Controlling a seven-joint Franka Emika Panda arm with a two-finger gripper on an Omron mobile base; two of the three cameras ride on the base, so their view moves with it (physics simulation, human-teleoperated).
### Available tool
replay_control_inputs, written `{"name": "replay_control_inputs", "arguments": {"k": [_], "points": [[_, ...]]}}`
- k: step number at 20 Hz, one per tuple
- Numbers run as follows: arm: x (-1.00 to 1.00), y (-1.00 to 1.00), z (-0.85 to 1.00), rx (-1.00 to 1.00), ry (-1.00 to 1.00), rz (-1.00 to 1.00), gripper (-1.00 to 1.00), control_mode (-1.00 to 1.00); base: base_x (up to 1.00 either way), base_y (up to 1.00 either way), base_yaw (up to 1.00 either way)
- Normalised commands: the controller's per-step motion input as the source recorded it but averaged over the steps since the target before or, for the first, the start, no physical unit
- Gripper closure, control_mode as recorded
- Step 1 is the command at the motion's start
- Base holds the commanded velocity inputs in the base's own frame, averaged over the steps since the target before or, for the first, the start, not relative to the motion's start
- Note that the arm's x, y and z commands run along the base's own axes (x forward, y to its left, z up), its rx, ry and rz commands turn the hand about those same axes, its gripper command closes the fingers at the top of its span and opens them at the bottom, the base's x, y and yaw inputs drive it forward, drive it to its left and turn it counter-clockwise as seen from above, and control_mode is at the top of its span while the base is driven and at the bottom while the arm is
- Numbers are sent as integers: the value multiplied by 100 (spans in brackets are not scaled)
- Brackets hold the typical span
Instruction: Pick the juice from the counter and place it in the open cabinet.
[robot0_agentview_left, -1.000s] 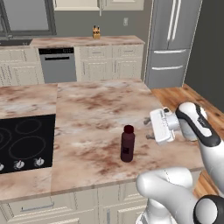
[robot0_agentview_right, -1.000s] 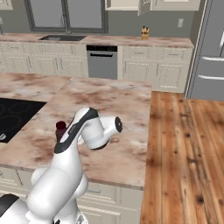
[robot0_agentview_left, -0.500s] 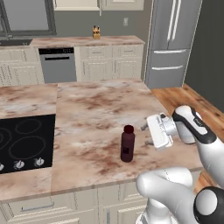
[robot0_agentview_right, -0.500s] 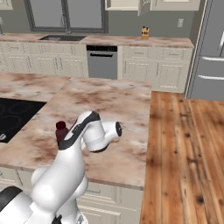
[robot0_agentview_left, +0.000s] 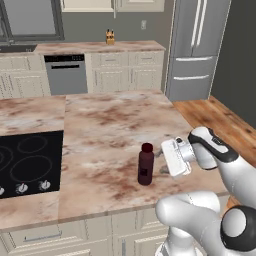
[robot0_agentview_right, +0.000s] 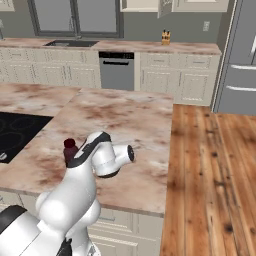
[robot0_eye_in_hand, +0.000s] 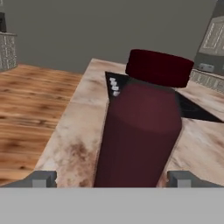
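1. Near the front edge of the surface, at about 4 o'clock from its middle, the juice stands upright, well clear of the black cooktop at its 9 o'clock.
2. The gripper lies level at the bottle's 3 o'clock, just beside it; in the hand view its two fingertips sit wide apart, one on either side of the bottle's base, holding nothing.
3. The step in hand looks like the approach to the pick: the bottle is bracketed but not yet clamped.
4. Next, the gripper likely needs a little more reach, then a squeeze on the body below the cap and a straight lift before turning to the open cabinet at 12 o'clock.
5. Against the frames a second back, the gripper has crept closer to the bottle; the bottle itself has not moved.
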Motion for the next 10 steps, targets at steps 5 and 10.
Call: {"name": "replay_control_inputs", "arguments": {"k": [5,10], "points": [[0,3,-9,0,5,0,-100,-100,0,0,0],[1,0,0,4,10,-4,-100,-100,0,0,0]]}}
